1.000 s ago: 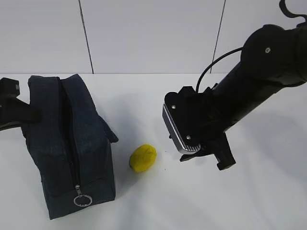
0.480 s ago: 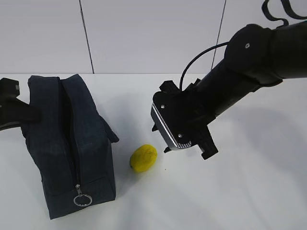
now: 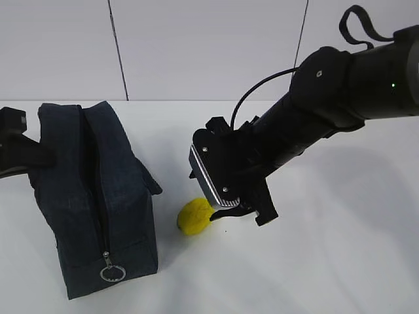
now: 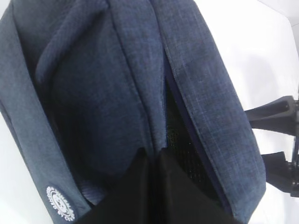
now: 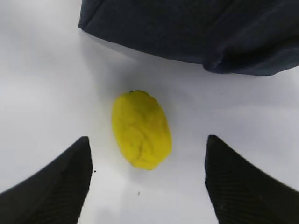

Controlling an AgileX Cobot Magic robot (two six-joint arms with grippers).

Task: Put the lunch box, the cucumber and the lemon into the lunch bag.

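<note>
The lemon (image 5: 141, 129) lies on the white counter (image 3: 340, 261), just right of the lunch bag (image 3: 91, 196), so it is not yet packed; the lunch box and the cucumber are not visible, perhaps already inside. The right hand (image 5: 147, 186) is spread wide, with the lemon ahead between its fingers. It has moved left and lower, closer to the lemon than before. The left hand (image 4: 159, 191) presses into the bag's fabric; whether it grips, I cannot tell.

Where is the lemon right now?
The lemon lies on the white table just right of the lunch bag; in the right wrist view it sits between the open right tool fingers, untouched.
</note>
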